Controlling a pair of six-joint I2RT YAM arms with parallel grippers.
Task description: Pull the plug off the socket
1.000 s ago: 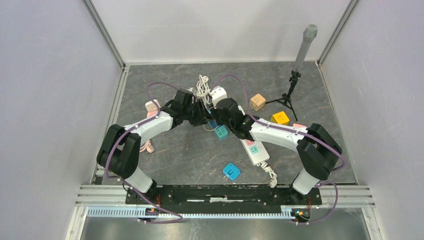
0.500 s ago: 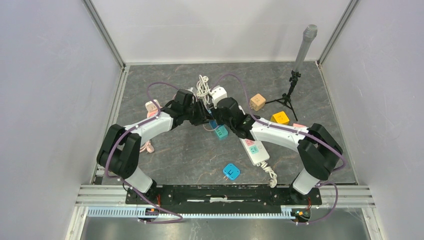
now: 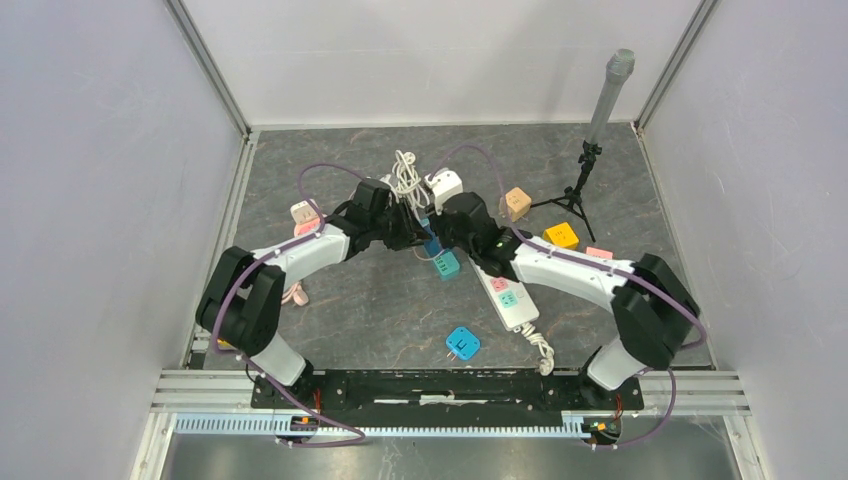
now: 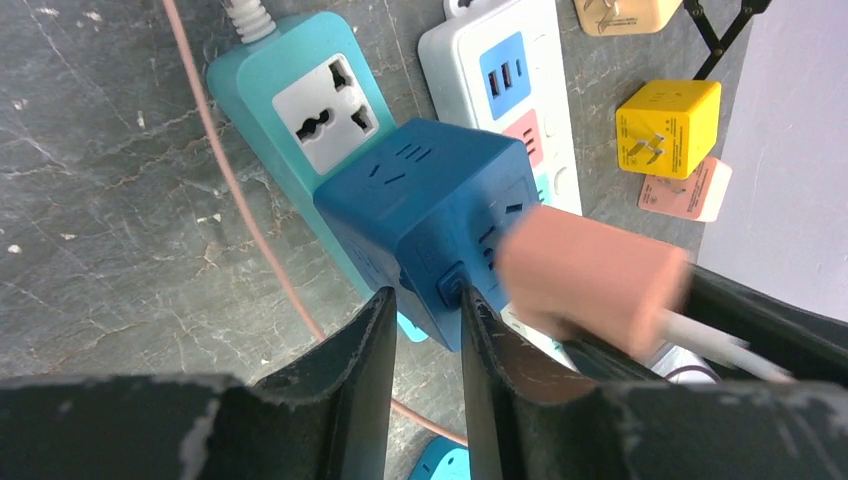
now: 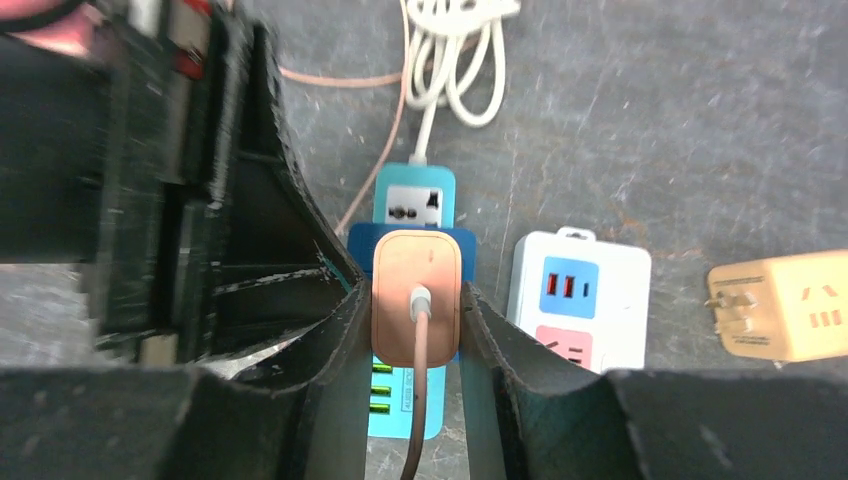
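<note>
Teal power strip (image 4: pixel 270 80) lies flat just past my left claw (image 4: pixel 425 300), with a dark blue cube adapter (image 4: pixel 420 190) seated in it right at the claw's tips. That claw's jaws stand nearly together around the cube's near corner; I cannot tell whether they actually bite it. To the right of the claw, the pink plug (image 4: pixel 590 275) is held clear of the cube's face, its cord (image 5: pixel 418 400) trailing away.

My right claw (image 5: pixel 415 290) is clamped on the plug, one finger pressed to each flank. I judge the pull itself is done. It called for the left claw firmly bracing the cube, then the right claw drawn straight back along its own fingers, in line with the prongs, no twisting. Pulling off-axis risked lifting the cube out of the strip instead.
</note>
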